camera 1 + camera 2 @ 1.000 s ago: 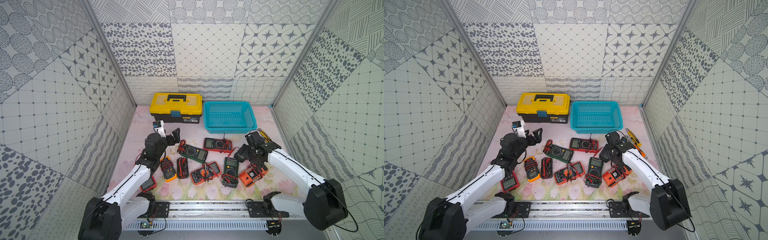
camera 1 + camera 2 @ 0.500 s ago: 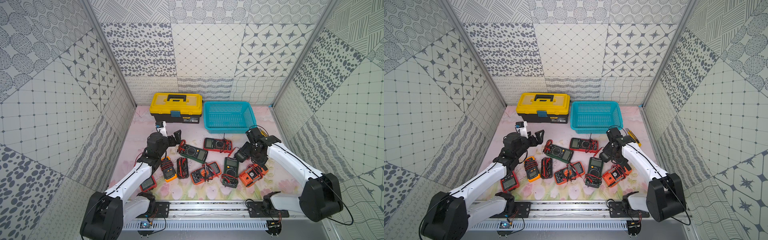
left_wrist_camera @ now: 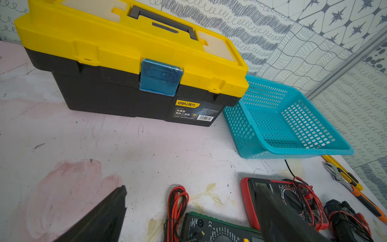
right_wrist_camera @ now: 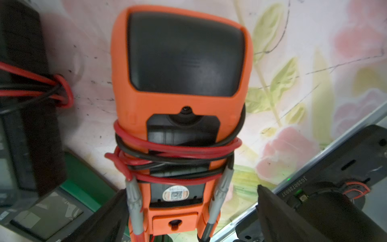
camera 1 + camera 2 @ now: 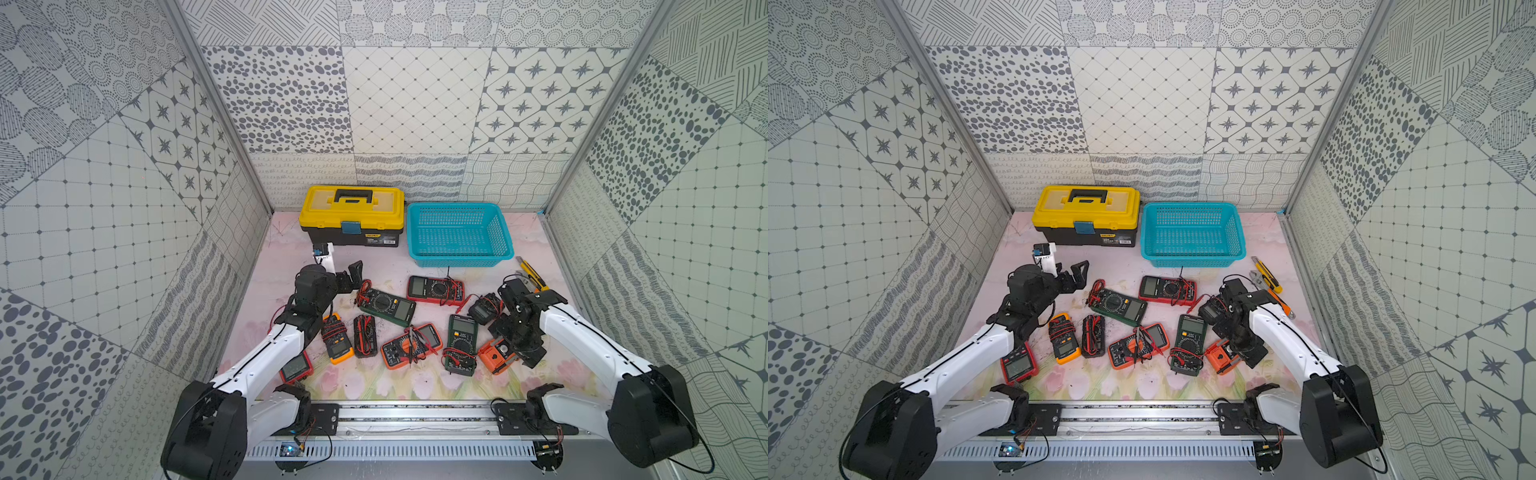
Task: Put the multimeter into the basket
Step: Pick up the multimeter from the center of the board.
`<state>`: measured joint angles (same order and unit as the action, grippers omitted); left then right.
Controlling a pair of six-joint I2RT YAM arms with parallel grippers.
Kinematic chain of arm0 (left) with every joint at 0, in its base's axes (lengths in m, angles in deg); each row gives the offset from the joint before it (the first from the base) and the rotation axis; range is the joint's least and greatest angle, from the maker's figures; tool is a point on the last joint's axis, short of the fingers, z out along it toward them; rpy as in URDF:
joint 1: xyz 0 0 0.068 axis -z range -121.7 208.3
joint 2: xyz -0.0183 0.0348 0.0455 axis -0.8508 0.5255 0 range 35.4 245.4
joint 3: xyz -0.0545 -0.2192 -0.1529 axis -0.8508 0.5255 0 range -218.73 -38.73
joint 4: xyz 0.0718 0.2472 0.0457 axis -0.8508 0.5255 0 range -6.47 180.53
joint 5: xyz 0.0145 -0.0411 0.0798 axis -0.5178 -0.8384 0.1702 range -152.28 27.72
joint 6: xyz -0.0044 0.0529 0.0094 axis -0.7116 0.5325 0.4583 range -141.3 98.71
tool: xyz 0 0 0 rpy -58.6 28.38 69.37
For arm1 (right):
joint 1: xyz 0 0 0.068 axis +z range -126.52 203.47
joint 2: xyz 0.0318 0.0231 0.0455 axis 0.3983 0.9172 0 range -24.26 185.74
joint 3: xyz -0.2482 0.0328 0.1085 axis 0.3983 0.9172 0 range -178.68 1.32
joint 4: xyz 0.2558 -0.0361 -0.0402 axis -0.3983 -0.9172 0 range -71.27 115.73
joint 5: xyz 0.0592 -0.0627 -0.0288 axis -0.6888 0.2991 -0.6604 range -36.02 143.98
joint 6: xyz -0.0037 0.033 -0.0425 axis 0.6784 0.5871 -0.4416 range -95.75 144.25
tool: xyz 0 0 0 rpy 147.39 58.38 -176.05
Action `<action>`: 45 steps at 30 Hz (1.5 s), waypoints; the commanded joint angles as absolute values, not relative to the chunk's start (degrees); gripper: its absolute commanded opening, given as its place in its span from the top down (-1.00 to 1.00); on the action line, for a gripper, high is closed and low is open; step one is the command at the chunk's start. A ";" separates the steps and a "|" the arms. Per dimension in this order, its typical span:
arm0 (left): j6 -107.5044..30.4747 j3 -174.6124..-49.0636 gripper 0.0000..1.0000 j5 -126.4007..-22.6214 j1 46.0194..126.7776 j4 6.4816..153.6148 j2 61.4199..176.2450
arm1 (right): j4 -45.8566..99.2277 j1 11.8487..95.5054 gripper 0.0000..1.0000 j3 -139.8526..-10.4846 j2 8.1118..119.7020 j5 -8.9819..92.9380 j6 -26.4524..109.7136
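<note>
Several multimeters lie across the middle of the table. An orange multimeter [image 4: 182, 62] lies face down near the front right, wrapped in red and black leads, and shows in both top views [image 5: 494, 354] [image 5: 1222, 356]. My right gripper [image 4: 190, 190] points down over it, open, with its fingers either side of the meter's near end, not gripping it. My left gripper [image 3: 191, 188] hovers open and holds nothing, just behind a green multimeter [image 5: 388, 305]. The turquoise basket [image 5: 457, 261] [image 3: 303, 151] stands at the back right with nothing in it.
A yellow-lidded black toolbox [image 5: 351, 208] stands to the left of the basket. A red multimeter [image 5: 434, 287] lies in front of the basket. A yellow utility knife [image 5: 532, 274] and an adjustable wrench lie by the right wall. One red meter [image 5: 296, 368] lies partly under my left arm.
My right gripper has swung from beside the small black meter down and forward over the orange multimeter. My left gripper has barely moved.
</note>
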<state>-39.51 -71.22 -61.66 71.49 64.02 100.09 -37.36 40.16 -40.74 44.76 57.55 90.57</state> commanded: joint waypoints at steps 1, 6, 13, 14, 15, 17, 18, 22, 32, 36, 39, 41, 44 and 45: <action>-38.39 -71.44 -0.98 -62.17 71.57 62.92 100.90 | -31.80 40.09 -0.97 -38.31 46.40 54.69 91.70; -38.52 -71.57 -0.98 -62.58 71.51 62.84 101.00 | -23.67 40.09 -0.97 -36.00 49.15 54.62 91.81; -38.43 -71.53 -0.98 -62.25 71.56 63.12 100.40 | -18.52 40.08 -0.95 -34.64 54.30 56.17 91.24; -38.43 -71.48 -0.98 -61.99 71.57 63.12 100.22 | -17.88 40.03 -0.90 -34.54 55.00 56.19 90.90; -38.44 -71.43 -0.98 -61.78 71.57 63.07 100.03 | -17.40 40.05 -0.78 -34.39 55.48 56.17 90.50; -38.28 -71.35 -0.98 -61.34 71.57 63.37 99.44 | -17.45 40.08 -0.39 -34.66 56.27 56.06 89.31; -38.19 -71.34 -0.98 -61.01 71.56 63.52 99.27 | -18.05 40.09 -0.20 -34.92 56.30 56.21 88.80; -37.75 -71.35 -0.98 -59.75 71.51 63.76 98.27 | -25.22 40.25 0.33 -36.85 53.51 60.49 87.22; -38.08 -69.14 -0.98 -54.14 71.57 62.51 95.19 | -37.94 40.35 0.87 -50.50 38.53 72.08 77.19; -38.55 -69.07 -0.98 -53.49 71.53 62.79 95.08 | -39.63 40.10 1.00 -63.35 44.48 73.60 67.13; -39.28 -68.88 -0.98 -53.14 71.50 62.27 95.54 | -39.24 39.91 1.00 -74.89 52.34 73.15 58.08; -40.02 -68.71 -0.98 -53.22 71.56 61.62 96.24 | -37.91 39.76 1.00 -82.78 58.44 73.00 51.99; -41.41 -68.72 -0.98 -53.57 71.57 60.95 97.37 | -37.72 39.21 1.00 -95.23 68.65 72.05 44.30; -42.02 -68.80 -0.98 -53.52 71.57 60.87 97.67 | -37.72 39.05 1.00 -99.00 71.35 71.97 42.17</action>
